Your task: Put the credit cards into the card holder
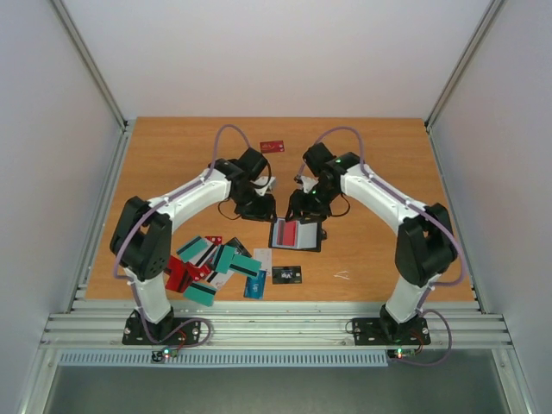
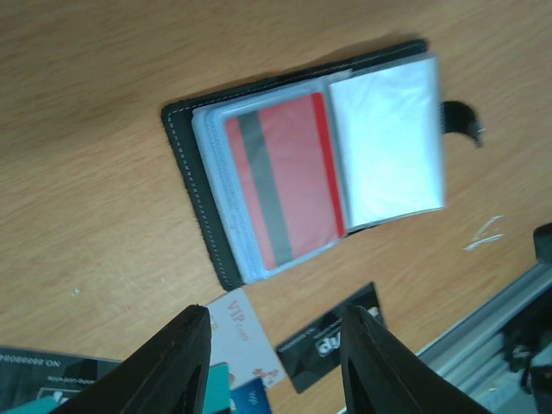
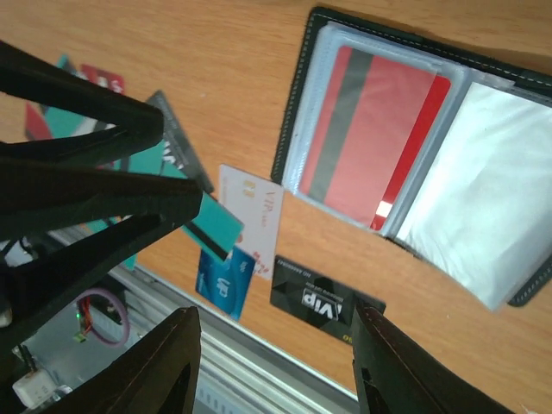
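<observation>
The card holder (image 1: 296, 234) lies open on the table, black outside with clear sleeves (image 2: 388, 147). A red credit card with a dark stripe (image 2: 280, 190) (image 3: 366, 142) sits in its left sleeve. My left gripper (image 2: 280, 336) (image 1: 259, 211) hovers just left of the holder, open with nothing between its fingers. My right gripper (image 3: 276, 345) (image 1: 302, 210) hovers over the holder's far edge, open and holding nothing. Loose credit cards lie toward the near edge: a white one (image 2: 237, 332), a black VIP one (image 3: 315, 297) (image 1: 286, 274), a blue one (image 3: 222, 280), and a teal, red and black heap (image 1: 207, 263).
One red card (image 1: 272, 147) lies alone at the back of the table. An aluminium rail (image 3: 259, 379) (image 1: 276, 323) runs along the near edge. A small white scrap (image 2: 483, 235) rests right of the holder. In the right wrist view the left arm's dark fingers (image 3: 86, 185) fill the left side.
</observation>
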Action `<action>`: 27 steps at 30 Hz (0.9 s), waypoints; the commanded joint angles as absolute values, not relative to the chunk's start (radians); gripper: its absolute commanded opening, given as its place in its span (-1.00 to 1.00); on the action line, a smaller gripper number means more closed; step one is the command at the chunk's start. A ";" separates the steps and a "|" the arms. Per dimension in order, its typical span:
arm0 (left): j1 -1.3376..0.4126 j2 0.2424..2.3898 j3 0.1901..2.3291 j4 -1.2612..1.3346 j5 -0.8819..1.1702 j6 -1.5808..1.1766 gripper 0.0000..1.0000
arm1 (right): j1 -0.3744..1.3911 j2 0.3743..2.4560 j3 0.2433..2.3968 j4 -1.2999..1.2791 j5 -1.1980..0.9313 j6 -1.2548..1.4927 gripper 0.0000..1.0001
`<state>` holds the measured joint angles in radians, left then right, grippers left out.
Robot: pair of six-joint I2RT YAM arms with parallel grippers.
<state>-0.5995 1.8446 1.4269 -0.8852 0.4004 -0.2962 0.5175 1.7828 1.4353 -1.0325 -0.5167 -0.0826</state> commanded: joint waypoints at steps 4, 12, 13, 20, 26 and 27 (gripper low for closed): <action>-0.630 1.740 1.446 -0.841 0.399 -0.435 -0.13 | 0.528 1.602 1.419 -1.074 -0.494 -0.072 0.03; -0.683 1.710 1.444 -0.827 0.393 -0.528 -0.13 | 0.524 1.452 1.379 -1.122 -0.450 -0.078 0.39; -0.685 1.708 1.441 -0.821 0.390 -0.527 -0.13 | 0.522 1.441 1.374 -1.122 -0.434 -0.082 0.47; -0.687 1.662 1.353 -0.739 0.385 -0.495 -0.14 | 0.501 1.428 1.374 -1.102 -0.353 -0.123 0.97; -0.687 1.668 1.317 -0.679 0.404 -0.473 -0.17 | 0.473 1.441 1.381 -1.069 -0.334 -0.136 0.97; -0.687 1.676 1.321 -0.678 0.410 -0.468 -0.17 | 0.467 1.447 1.380 -1.055 -0.341 -0.131 0.97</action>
